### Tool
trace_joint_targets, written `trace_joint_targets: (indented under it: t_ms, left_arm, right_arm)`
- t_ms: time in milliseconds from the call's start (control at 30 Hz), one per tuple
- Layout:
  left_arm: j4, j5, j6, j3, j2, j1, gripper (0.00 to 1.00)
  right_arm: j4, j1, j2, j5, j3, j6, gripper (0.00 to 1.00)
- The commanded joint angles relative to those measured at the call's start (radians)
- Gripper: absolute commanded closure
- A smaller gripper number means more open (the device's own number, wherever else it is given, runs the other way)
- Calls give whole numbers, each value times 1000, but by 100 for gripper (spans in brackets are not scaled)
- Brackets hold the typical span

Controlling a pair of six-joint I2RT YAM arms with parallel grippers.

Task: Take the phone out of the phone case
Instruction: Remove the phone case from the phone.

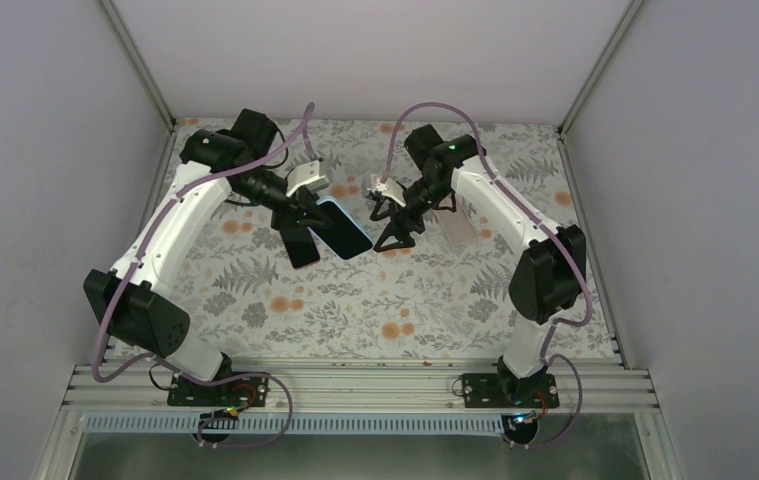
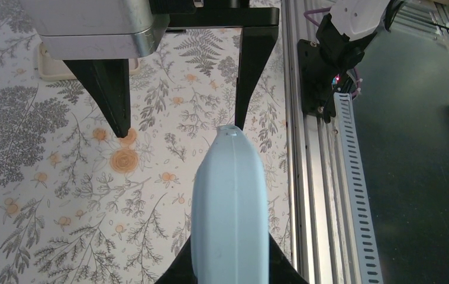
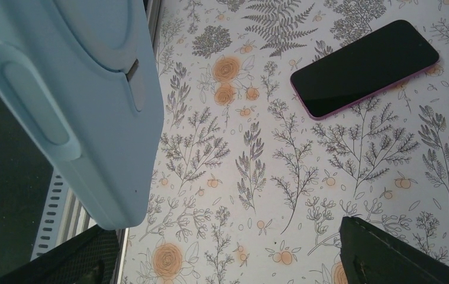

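Holding the light-blue phone case (image 2: 231, 201) clear of the floral worktop (image 1: 355, 300) in the left end effector (image 2: 232, 251), fingers pinched tight on one end, narrow edge turned to the left wrist camera. Facing it with the right end effector (image 1: 395, 240) spread wide just beyond the case's far tip, gripping nothing. Lying flat on the cloth in the right wrist view, screen up and well apart from the case: a dark-screened, pink-edged phone (image 3: 364, 68); cannot tell whether anything sits inside the case.
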State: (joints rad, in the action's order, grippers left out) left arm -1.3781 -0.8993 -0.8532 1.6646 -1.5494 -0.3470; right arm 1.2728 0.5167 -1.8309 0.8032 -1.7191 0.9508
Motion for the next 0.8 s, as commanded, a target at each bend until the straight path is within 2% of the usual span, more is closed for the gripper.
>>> trace_joint_targets:
  t_ms: [0,267,300,600,767]
  left_arm:
    - [21,-54,-6,12,6,-1,98]
    - [20,-83,-8,1,15,-1,98]
    - [20,-93,-11,1,14,-1,98]
    - [19,-194,-23,2,17,-10,98]
    - [19,-231,-31,15,20,-13,98]
  right_arm:
    - [-2,8,11,30,-14,8,8]
    - [-148,-2,-16,-9,-26,-122,9]
    - [-167,-3,-21,-15,-33,-142,12]
    - [-405,-10,-29,-164,-45,-326,10]
    - [-478,-20,-35,-220,-41,-366,10]
